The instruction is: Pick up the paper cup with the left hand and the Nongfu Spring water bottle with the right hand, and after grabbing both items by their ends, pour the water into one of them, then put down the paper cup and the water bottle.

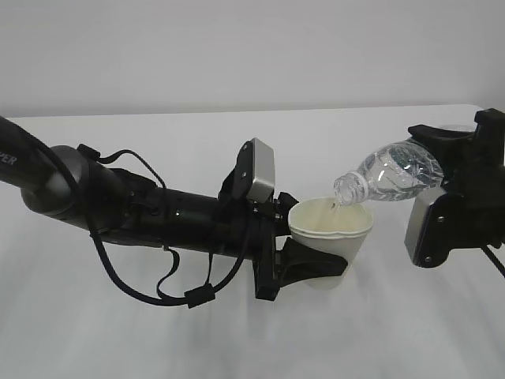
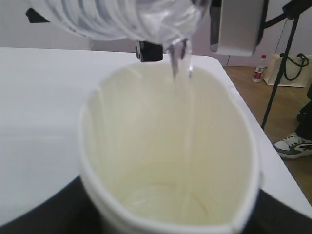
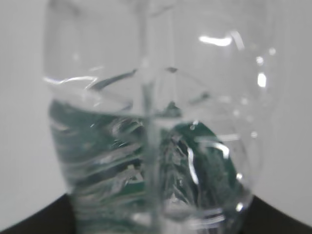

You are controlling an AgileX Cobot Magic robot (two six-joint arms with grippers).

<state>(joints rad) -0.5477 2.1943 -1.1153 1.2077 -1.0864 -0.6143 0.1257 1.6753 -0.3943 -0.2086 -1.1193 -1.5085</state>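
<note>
A white paper cup (image 2: pixel 170 161) fills the centre and lower part of the frame, seen from just above its rolled rim, which is squeezed into an uneven oval. Its inside is pale cream-yellow. Across the top of the frame, the clear ribbed Nongfu Spring water bottle (image 2: pixel 122 17) tilts mouth-down over the cup. A thin stream of water (image 2: pixel 187 122) falls from the mouth, right of centre, down the inner wall to the bottom. The white desk (image 2: pixel 39 107) spreads behind to the left. At right, a wooden floor (image 2: pixel 278 97), a dark stand pole (image 2: pixel 280 63), a sneaker (image 2: pixel 295 146).
</note>
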